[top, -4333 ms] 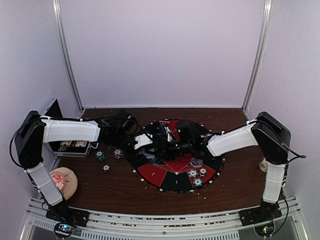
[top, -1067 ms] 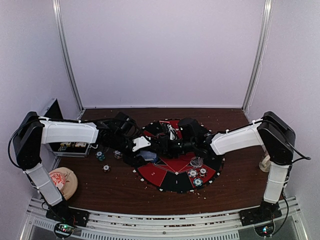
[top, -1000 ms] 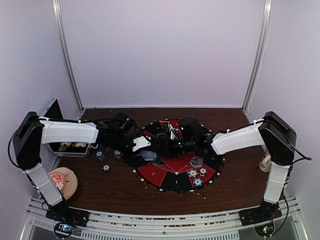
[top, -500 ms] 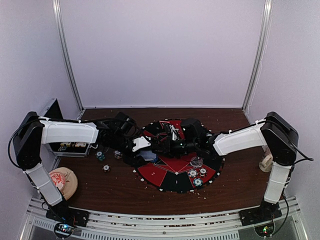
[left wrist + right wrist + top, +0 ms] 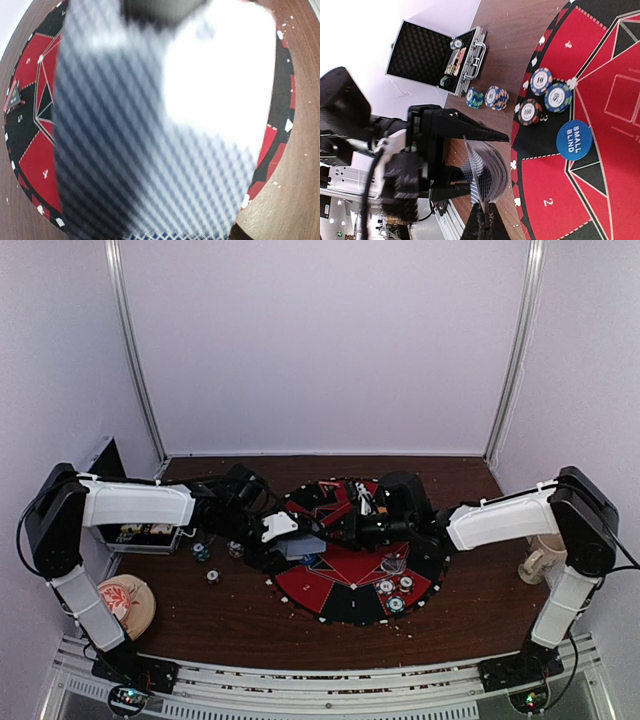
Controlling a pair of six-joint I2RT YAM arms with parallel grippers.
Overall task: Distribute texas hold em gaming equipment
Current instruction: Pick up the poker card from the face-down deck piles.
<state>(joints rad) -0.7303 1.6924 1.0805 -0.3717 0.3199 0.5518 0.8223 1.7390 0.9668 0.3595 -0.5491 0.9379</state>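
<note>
Grips fanned card deck (image 5: 487, 172) in left pincer (image 5: 290, 540) over the mat (image 5: 600, 95); holds right pincer (image 5: 484, 217) closed at its edge.

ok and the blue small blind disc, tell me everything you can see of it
The blue disc is a flat round button, plain blue and plastic by its look, with SMALL BLIND printed in white capitals. It lies face up on the mat, mostly on a black sector, with its edge reaching the white lines that border the red areas. Three chips sit close by but apart from it. Only the mat touches it.
</note>
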